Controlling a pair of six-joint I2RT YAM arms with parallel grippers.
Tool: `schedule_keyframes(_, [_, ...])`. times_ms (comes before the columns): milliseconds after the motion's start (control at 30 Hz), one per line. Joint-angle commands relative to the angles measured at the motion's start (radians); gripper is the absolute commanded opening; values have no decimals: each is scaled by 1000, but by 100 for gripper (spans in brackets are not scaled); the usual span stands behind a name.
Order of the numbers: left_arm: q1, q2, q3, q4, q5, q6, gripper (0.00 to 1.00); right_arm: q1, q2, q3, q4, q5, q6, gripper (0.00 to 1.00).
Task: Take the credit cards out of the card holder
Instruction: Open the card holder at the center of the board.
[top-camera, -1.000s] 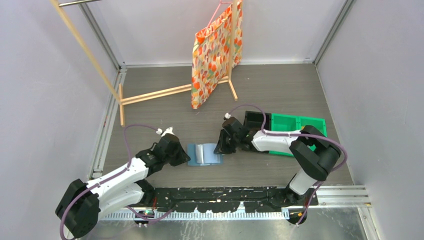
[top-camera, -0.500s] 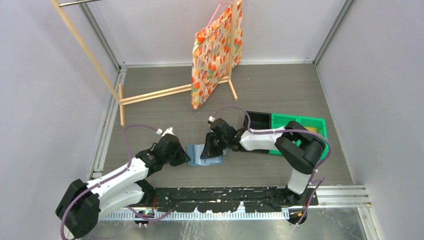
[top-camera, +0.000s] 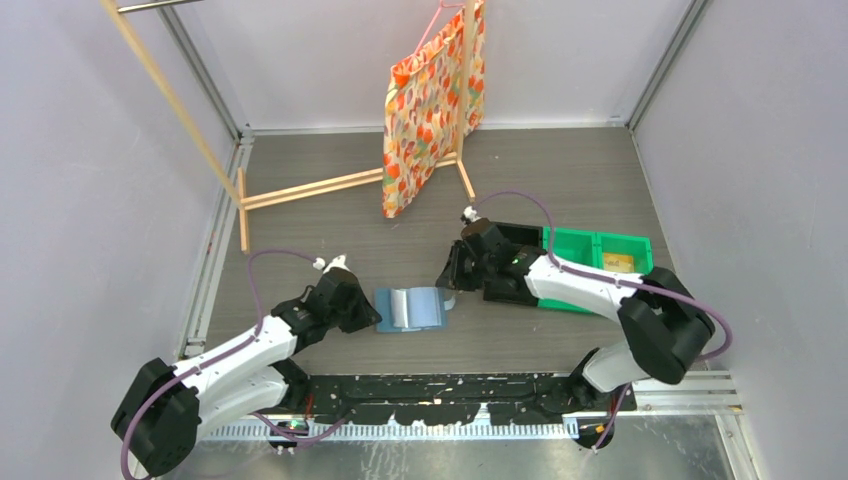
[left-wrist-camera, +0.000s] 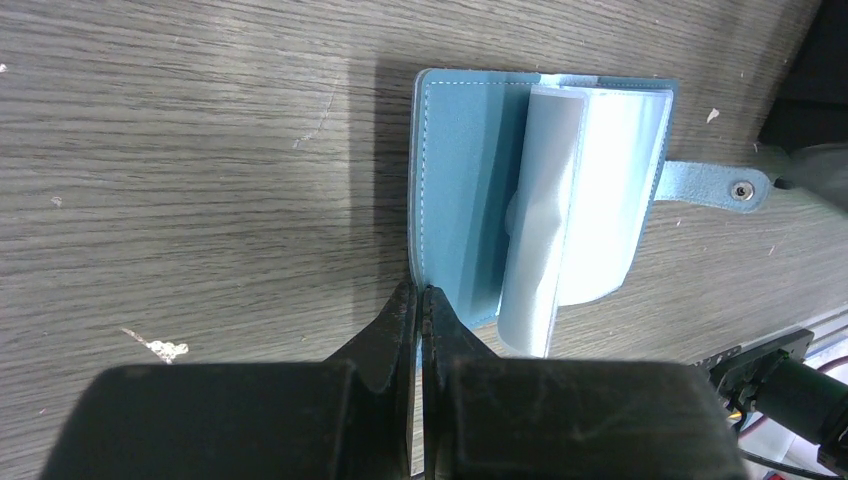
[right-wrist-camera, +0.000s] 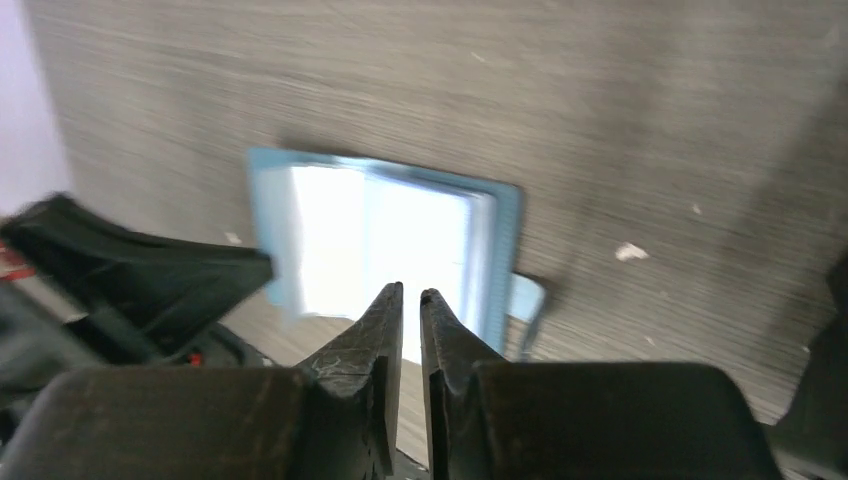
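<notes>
The teal-blue card holder (top-camera: 408, 308) (left-wrist-camera: 465, 190) (right-wrist-camera: 385, 235) lies open on the table, its pale translucent sleeve leaves (left-wrist-camera: 585, 190) standing up in the middle. My left gripper (top-camera: 372, 317) (left-wrist-camera: 421, 295) is shut on the near-left corner of its cover. My right gripper (top-camera: 447, 285) (right-wrist-camera: 411, 296) hovers just right of the holder, by its snap strap (left-wrist-camera: 715, 185). Its jaws stand a narrow crack apart with nothing between them. A tan-yellow credit card (top-camera: 618, 262) lies in the green bin. I cannot make out any cards inside the sleeves.
A green bin (top-camera: 600, 242) and a black bin (top-camera: 515, 240) sit to the right, behind my right arm. A wooden rack (top-camera: 310, 185) holds a patterned orange bag (top-camera: 430, 100) at the back. Walls close in on both sides.
The right gripper reached left over the holder, then pulled back to the right and away from it, jaws parting slightly. The left gripper has stayed put on the cover.
</notes>
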Motion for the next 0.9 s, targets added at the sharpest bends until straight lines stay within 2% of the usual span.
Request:
schedule_keyframes(0, [5,-10,-9,31,9,14,1,7,58,-43,-26,-17,-18,17])
schedule_keyframes(400, [6,-10,-18,35,35,13,1,45,187,-15,29,-53,-19,14])
schedule_keyframes(867, [5,81,-12,117,114,32,1,148,177,91,51,-96,8,19])
